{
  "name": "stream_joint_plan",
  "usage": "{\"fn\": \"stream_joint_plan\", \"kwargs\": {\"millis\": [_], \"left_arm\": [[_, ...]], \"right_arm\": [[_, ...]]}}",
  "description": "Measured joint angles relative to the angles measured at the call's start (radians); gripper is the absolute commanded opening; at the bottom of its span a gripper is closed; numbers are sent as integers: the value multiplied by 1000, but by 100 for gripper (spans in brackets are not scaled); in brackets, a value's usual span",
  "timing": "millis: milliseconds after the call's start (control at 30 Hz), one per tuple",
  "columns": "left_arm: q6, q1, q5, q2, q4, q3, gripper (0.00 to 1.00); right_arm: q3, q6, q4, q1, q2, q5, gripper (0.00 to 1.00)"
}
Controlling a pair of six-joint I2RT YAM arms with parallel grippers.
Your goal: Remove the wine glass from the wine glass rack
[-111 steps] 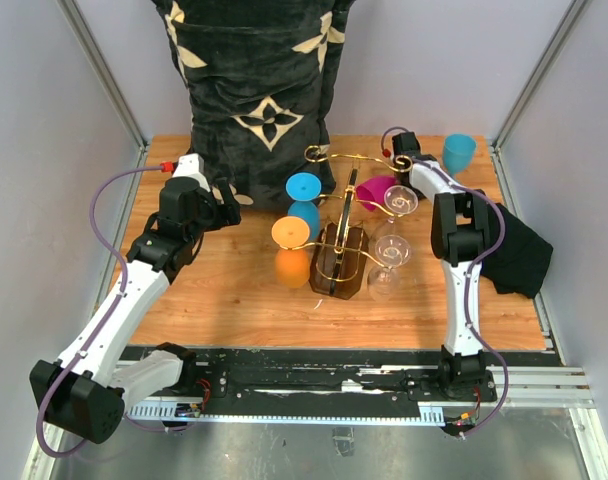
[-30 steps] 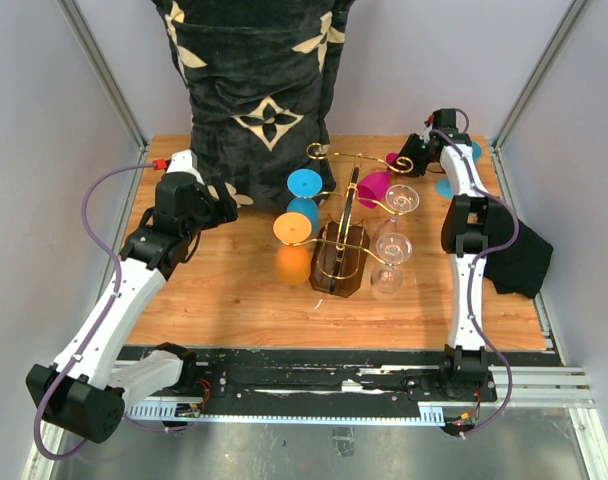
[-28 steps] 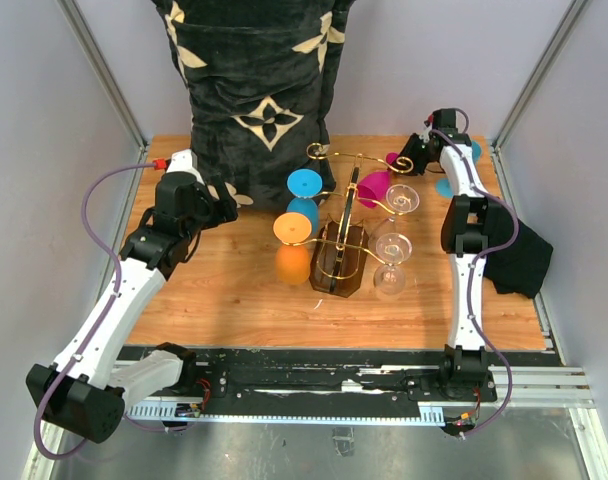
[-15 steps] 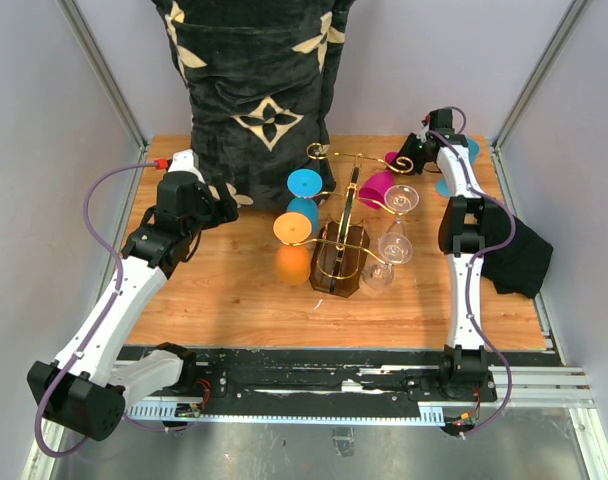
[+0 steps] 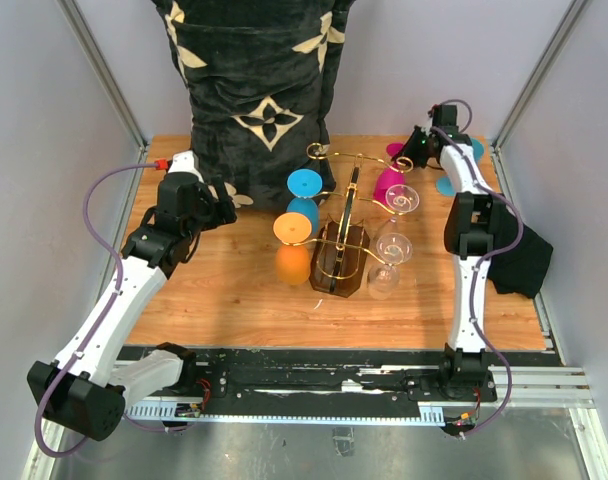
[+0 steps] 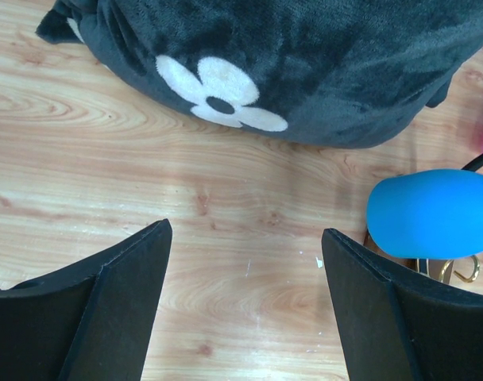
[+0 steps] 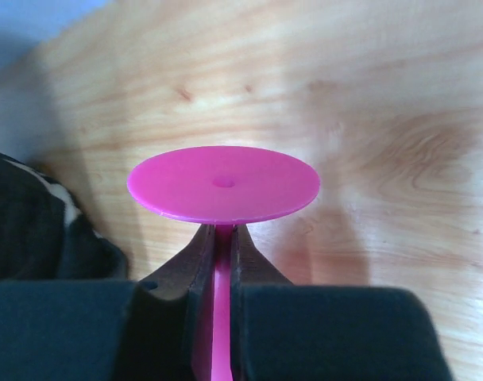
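Right gripper [image 7: 218, 235]: fingers clamped tight on the stem of the pink wine glass [image 7: 223, 184], round foot just past the fingertips. The bowl hangs just beside a gold wire arm of the rack [image 5: 341, 262]; I cannot tell whether they touch. Left gripper [image 6: 245, 232]: fingers spread wide, nothing held. Table [image 6: 106, 151] lies below it, a pillow [image 6: 305, 63] ahead, a blue glass [image 6: 432, 213] to its right.

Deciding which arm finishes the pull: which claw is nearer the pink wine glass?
Right. The right claw is shut on the stem of the pink wine glass, by its foot. The left claw is open over the table beside the pillow, across the wine glass rack.
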Motion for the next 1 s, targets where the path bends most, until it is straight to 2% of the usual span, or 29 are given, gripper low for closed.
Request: {"fn": "stream_joint_plan", "kwargs": {"millis": [133, 300, 467, 567, 700, 800, 933, 1000], "left_arm": [[0, 0, -5, -1, -10, 0, 82], [-1, 0, -7, -13, -17, 2, 82], [-6, 0, -7, -21, -21, 17, 82], [-12, 0, -6, -25, -21, 18, 81], [-19, 0, 3, -27, -21, 23, 80], [-18, 0, 7, -50, -17, 24, 80], [-1, 0, 2, -128, 10, 24, 80], [13, 0, 1, -172, 34, 24, 80]], "right_arm": [[-24, 1, 104, -22, -109, 28, 1], [-182, -3, 347, -73, -362, 88, 1], [-239, -25, 573, -117, -534, 123, 1], [-359, -22, 726, -122, -650, 114, 1], [-524, 34, 901, -122, -797, 45, 1], [-614, 140, 984, -121, -894, -37, 1], [-650, 290, 988, -103, -992, -161, 1], [-646, 323, 932, -58, -1040, -224, 1]]}}
